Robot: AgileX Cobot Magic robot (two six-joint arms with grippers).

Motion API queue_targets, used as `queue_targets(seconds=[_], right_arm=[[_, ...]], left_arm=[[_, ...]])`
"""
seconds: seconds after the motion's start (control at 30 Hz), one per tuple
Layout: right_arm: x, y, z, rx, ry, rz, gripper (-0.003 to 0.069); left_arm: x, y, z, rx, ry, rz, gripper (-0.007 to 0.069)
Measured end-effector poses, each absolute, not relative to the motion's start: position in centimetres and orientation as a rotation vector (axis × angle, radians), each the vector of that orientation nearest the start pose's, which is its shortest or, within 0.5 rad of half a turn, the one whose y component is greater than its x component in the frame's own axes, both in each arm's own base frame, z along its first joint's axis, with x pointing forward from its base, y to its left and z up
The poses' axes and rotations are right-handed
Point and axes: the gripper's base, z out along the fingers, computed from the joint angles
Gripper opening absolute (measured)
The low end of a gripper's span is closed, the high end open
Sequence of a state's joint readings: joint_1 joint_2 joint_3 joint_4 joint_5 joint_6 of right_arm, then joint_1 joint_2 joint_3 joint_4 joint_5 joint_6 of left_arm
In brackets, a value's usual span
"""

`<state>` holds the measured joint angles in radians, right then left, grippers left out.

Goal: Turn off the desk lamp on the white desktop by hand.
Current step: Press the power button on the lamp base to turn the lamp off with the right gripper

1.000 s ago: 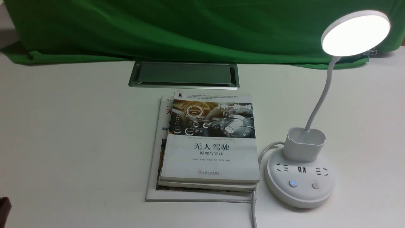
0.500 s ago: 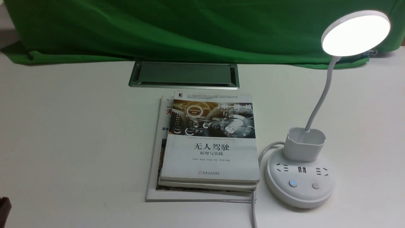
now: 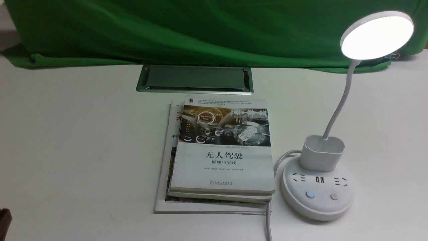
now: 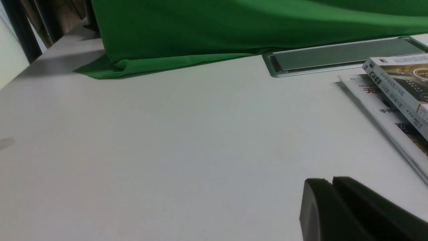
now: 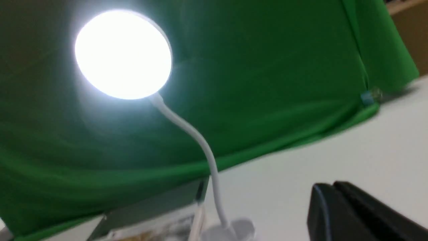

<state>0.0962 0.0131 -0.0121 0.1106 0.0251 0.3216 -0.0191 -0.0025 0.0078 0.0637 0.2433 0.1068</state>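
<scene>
Light pours from the round head of the desk lamp, at about 2 o'clock in the front view, while its base rests at about 4 o'clock on the white desktop. A thin neck rises from a cup-shaped holder; on the base's face, a blue-lit button sits toward 7 o'clock and a pale button toward 5. Stacked books lie near the center, over a larger flat volume, with a grey hatch at 12 o'clock from them and green cloth beyond. A grey cord passes just beside the stack. A dark piece of the left arm shows at about 8 o'clock.

In the left wrist view, the dark fingers of the left gripper appear drawn together at their tips, above the desktop, near the flat volume and apart from it. The lamp is outside this view.

In the right wrist view, slightly blurred, the fingers of the right gripper also appear together, nothing visible between them. The glowing lamp stands apart from them, its curved neck leading down to the holder, partly shown.
</scene>
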Motion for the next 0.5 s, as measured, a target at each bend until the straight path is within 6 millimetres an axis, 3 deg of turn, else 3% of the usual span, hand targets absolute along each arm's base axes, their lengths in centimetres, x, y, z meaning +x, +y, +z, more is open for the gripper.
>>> queue_targets(seconds=[0.07, 0.13, 0.27, 0.4, 0.43, 0.5], right_arm=[[5.9, 0.8, 22.6, 0.233, 1.596, 0.423, 0.0056], [6.7, 1.3, 25.1, 0.137, 1.739, 0.381, 0.0048], [9.6, 2.5, 29.6, -0.056, 2.006, 0.298, 0.004], [13.5, 3.5, 30.2, -0.185, 2.323, 0.226, 0.0039], [13.5, 3.5, 30.3, -0.186, 2.325, 0.227, 0.0039], [16.8, 4.4, 29.8, -0.237, 2.494, 0.205, 0.0039]], left_arm=[[5.5, 0.0, 18.9, 0.151, 1.727, 0.123, 0.002], [5.5, 0.0, 18.9, 0.153, 1.727, 0.125, 0.002], [5.5, 0.0, 18.9, 0.152, 1.727, 0.124, 0.002], [5.5, 0.0, 18.9, 0.152, 1.727, 0.124, 0.002], [5.5, 0.0, 18.9, 0.152, 1.727, 0.124, 0.002], [5.5, 0.0, 18.9, 0.152, 1.727, 0.124, 0.002]])
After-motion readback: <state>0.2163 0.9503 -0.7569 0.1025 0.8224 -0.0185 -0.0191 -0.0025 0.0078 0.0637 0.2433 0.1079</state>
